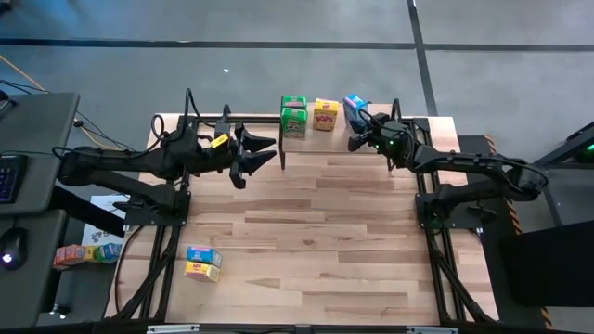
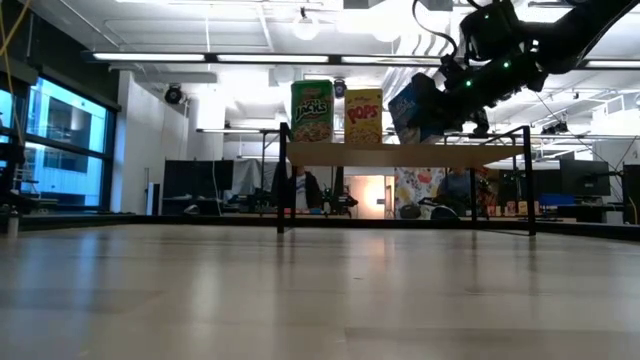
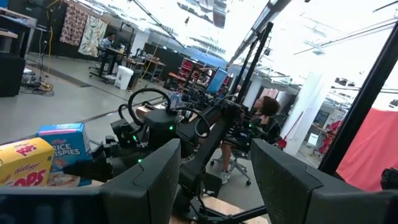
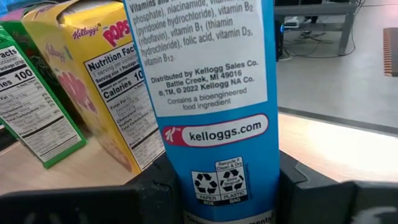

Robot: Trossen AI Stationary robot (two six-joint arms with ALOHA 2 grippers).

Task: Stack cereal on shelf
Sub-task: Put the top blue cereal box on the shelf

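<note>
Right tool [image 1: 357, 130] gripping blue cereal box [image 1: 354, 108] above shelf [image 2: 400, 153]

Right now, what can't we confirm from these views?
- Whether the blue box rests on the shelf: the right gripper covers its base in the low view; the right wrist view cuts it off.
- The two boxes near the table's front: prints too small in the high view.
- The left gripper: open, holding nothing.

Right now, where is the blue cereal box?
The blue cereal box is clamped in the right gripper over the shelf's right part, beside the yellow cereal box.
</note>
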